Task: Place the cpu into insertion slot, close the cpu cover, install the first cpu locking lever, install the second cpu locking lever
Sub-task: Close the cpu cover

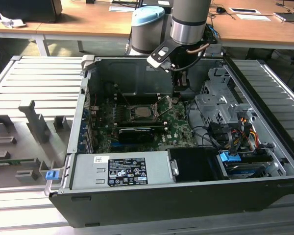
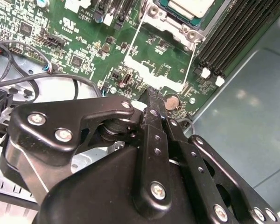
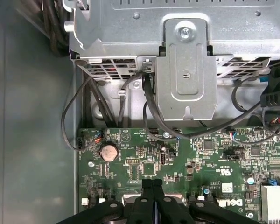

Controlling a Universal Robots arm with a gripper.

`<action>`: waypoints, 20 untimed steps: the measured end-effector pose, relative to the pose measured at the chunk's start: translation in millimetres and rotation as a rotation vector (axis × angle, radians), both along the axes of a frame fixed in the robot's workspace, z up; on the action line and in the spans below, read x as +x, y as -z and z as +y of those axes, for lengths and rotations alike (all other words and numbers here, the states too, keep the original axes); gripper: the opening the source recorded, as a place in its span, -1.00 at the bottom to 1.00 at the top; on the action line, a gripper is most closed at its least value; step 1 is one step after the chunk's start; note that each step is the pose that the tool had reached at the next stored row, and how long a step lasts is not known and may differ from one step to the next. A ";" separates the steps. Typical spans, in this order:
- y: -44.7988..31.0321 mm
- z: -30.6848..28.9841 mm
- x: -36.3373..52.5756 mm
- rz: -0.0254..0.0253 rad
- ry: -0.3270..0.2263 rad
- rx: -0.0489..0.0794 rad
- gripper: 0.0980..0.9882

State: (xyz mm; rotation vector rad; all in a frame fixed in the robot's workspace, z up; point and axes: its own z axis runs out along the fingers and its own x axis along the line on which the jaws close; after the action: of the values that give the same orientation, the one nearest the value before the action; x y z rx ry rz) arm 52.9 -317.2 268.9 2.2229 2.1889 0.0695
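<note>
The cpu [image 1: 140, 111] shows its pale metal top in the insertion slot [image 1: 130, 117] at the middle of the green board; it also shows in the second wrist view [image 2: 191, 5]. The cpu cover [image 2: 175, 25] stands open as a silver frame, swung up off it. The cover's two thin side arms stick out from the socket towards my gripper [image 2: 151, 93]. My gripper [image 1: 178, 98] hangs at the socket's far right corner in the exterior view, low over the board near the cover's end. Its black fingers [image 3: 149, 186] are shut with nothing visibly between them.
A long black card [image 1: 136, 133] lies in front of the socket. A grey power supply [image 1: 120, 171] fills the case front. A metal drive cage [image 1: 218, 105] and cables [image 1: 225, 132] stand to the exterior view's right. Memory slots [image 2: 233, 37] and a coin battery [image 3: 108, 150] are nearby.
</note>
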 end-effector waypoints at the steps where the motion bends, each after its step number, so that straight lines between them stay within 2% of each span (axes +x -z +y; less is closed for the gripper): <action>1: 0.1 0.0 0.8 0.0000 0.000 0.000 -0.98; 20: 1.4 0.0 20.4 0.0000 0.000 0.000 -0.98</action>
State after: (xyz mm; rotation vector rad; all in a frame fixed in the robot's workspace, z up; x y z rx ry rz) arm 73.4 -317.2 267.4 2.2229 2.1889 0.0695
